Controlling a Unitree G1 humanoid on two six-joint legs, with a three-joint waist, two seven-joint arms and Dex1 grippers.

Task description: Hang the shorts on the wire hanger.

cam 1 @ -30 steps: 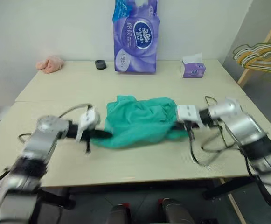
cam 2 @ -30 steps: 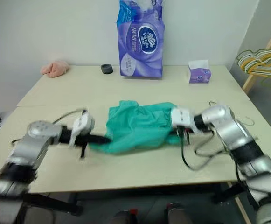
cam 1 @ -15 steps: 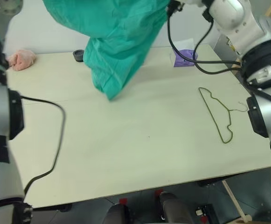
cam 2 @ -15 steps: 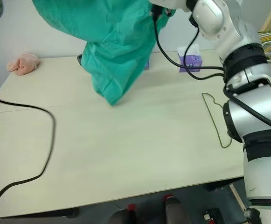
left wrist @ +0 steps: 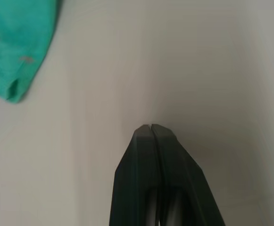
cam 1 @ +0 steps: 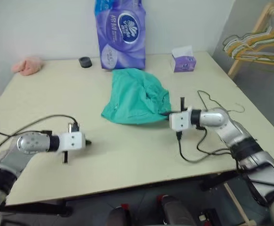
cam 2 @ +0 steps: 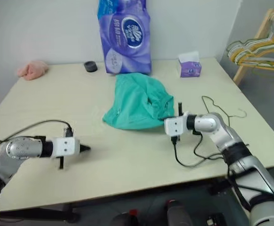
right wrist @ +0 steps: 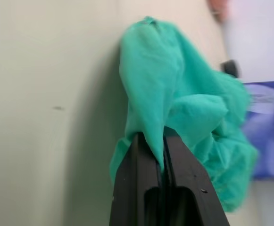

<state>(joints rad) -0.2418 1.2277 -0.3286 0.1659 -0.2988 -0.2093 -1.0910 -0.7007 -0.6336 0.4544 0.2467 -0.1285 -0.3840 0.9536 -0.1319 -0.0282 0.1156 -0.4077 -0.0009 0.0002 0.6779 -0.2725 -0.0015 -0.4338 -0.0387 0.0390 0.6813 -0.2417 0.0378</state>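
Note:
The teal-green shorts lie bunched on the table, in front of the purple pack. My right gripper is at their right edge, shut on a fold of the cloth; in the right wrist view the shorts drape over its fingers. Well apart at the front left, my left gripper hovers just over bare table, shut and holding nothing. Its fingers are pressed together, with one corner of the shorts far off. The thin wire hanger lies flat on the table behind my right arm.
At the back of the table stand a tall purple tissue pack, a small tissue box, a black round object and a pink cloth lump. A wooden rack with several hangers is beyond the right edge. Cables trail from both wrists.
Half a second ago both arms held the shorts high in the air. Now the shorts are down on the table, the left gripper has let go and drawn away to the front left.

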